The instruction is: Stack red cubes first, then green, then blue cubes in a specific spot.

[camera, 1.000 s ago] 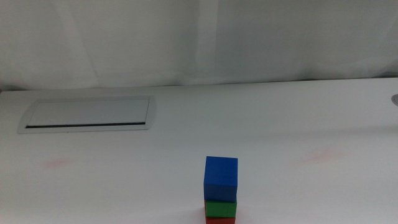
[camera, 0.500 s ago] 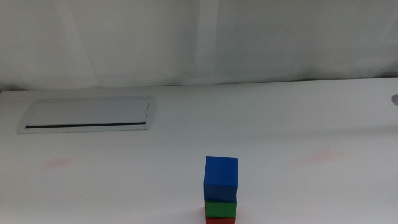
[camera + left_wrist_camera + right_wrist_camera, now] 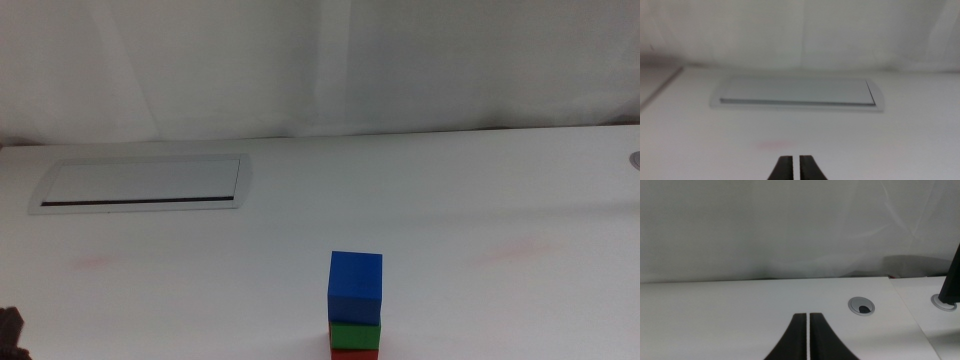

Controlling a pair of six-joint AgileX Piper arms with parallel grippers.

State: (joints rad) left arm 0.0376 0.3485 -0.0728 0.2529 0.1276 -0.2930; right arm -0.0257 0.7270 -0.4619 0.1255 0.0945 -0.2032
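Three cubes form a stack at the bottom middle of the middle view. The blue cube (image 3: 355, 285) is on top, the green cube (image 3: 355, 333) sits under it, and only a strip of the red cube (image 3: 355, 354) shows at the picture's edge. A dark bit of my left gripper (image 3: 9, 324) shows at the bottom-left corner, far from the stack. In the left wrist view my left gripper (image 3: 795, 160) is shut and empty over bare table. My right gripper (image 3: 808, 316) is also shut and empty, and it is out of the middle view. Neither wrist view shows the cubes.
A grey-framed flat panel (image 3: 140, 183) lies at the back left and also shows as the panel (image 3: 797, 93) ahead of the left jaws. A round cable grommet (image 3: 862, 306) sits ahead of the right jaws. Faint pink smudges mark the tabletop. A white curtain hangs behind.
A dark part of the left gripper has come into the bottom-left corner of the middle view. The stack has not moved.
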